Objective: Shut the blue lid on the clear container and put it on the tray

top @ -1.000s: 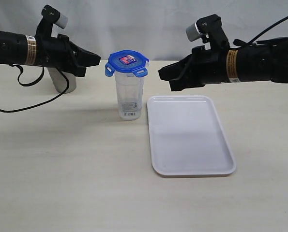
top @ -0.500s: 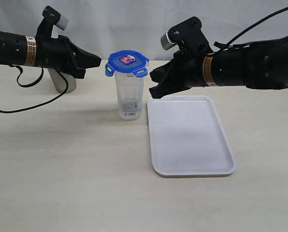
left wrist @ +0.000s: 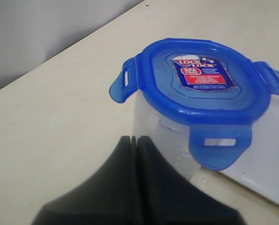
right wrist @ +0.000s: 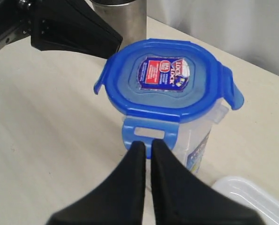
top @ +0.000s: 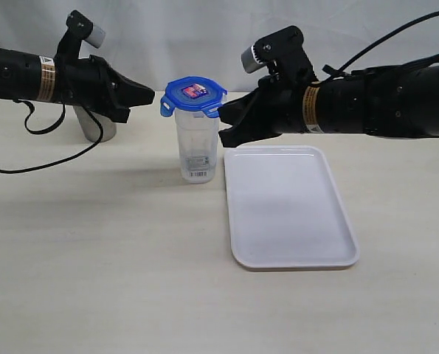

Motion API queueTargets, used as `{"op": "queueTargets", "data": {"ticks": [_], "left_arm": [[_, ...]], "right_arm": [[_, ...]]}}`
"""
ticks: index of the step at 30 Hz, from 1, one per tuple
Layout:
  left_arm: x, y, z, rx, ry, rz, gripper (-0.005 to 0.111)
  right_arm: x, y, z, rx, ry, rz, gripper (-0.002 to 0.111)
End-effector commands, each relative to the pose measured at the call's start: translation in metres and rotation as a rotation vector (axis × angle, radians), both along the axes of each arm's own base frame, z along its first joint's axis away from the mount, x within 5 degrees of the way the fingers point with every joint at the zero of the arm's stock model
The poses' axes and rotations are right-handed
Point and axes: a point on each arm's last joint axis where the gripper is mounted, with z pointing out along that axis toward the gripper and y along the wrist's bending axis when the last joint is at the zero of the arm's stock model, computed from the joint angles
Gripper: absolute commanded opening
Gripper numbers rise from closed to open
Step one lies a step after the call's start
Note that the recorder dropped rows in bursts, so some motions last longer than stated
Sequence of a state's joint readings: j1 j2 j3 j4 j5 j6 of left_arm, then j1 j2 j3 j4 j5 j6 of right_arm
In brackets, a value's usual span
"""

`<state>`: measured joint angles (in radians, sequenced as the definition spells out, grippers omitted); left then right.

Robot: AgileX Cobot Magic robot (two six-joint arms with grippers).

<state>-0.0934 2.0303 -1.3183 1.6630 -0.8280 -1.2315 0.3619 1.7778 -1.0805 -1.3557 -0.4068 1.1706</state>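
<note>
the tray (top: 293, 214) lies nearest, bench's right half. just off its far left corner stands the clear container (top: 197, 147), blue lid (top: 194, 95) atop, tabs flared. likely light, slick, tippy: grip below the rim. left end effector (top: 150, 94) and right end effector (top: 221, 131) flank it, fingers together, empty.

Pale beige tabletop (top: 94, 280); plain grey-white wall (top: 204, 37) behind; soft even light.

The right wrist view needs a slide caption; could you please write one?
Shut right gripper poised at an unlatched tab of the blue lid resting on the clear container, tray corner alongside.
</note>
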Motion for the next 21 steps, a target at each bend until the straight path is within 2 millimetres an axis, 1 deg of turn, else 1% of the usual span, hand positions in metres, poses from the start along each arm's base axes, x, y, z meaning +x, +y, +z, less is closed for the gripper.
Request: {"op": "queueTargets", "data": {"ticks": [1, 3, 6, 8, 11, 13, 21], "left_arm": [[-0.001, -0.001, 0.004, -0.009, -0.006, -0.008, 0.0], [-0.001, -0.001, 0.004, -0.009, -0.006, -0.008, 0.0], [-0.002, -0.001, 0.004, -0.01, -0.006, -0.009, 0.0], [-0.001, -0.001, 0.004, -0.011, -0.009, -0.009, 0.0], [-0.001, -0.001, 0.004, -0.01, -0.01, -0.01, 0.0], [-0.001, -0.001, 0.004, -0.01, -0.01, -0.01, 0.0], [-0.002, -0.001, 0.004, -0.009, -0.015, -0.015, 0.0]], "right_arm": [[-0.002, 0.001, -0.001, 0.012, 0.006, 0.011, 0.005], [0.0, 0.0, 0.0, -0.015, -0.015, 0.005, 0.005], [0.01, -0.01, 0.001, -0.091, -0.058, -0.12, 0.005], [0.012, -0.009, -0.002, -0.086, -0.069, -0.109, 0.005], [0.013, -0.001, -0.009, -0.021, -0.077, -0.048, 0.005], [0.015, 0.0, -0.012, -0.015, -0.08, -0.051, 0.005], [0.015, -0.001, -0.012, -0.011, -0.077, -0.06, 0.005]]}}
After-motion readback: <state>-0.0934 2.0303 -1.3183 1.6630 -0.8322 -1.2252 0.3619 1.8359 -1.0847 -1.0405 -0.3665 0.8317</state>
